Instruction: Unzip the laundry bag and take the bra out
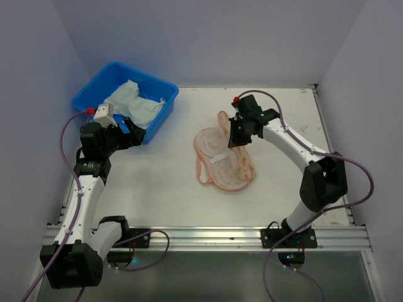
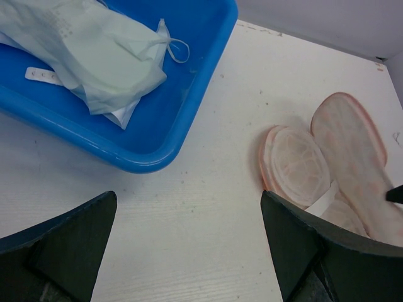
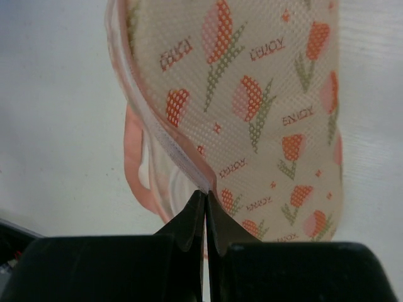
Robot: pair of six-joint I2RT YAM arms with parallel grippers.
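Observation:
The laundry bag [image 1: 221, 162] lies unzipped at mid-table, its pale lining showing. My right gripper [image 1: 238, 139] is over its far half. In the right wrist view the floral flap [image 3: 264, 94] is raised, and my right gripper [image 3: 206, 192] is shut on its pink zip edging. The bra [image 1: 135, 104], pale mint-white, lies in the blue tub [image 1: 165, 118] at the far left. My left gripper [image 1: 129, 135] is open and empty beside the tub's near edge. In the left wrist view the gripper [image 2: 189, 196] is over bare table, with the bra [image 2: 94, 53], tub [image 2: 151, 154] and bag [image 2: 302, 165] ahead.
White walls close in the table at the back and on both sides. A metal rail [image 1: 208, 238] runs along the near edge by the arm bases. Purple cables [image 1: 66, 135] hang off both arms.

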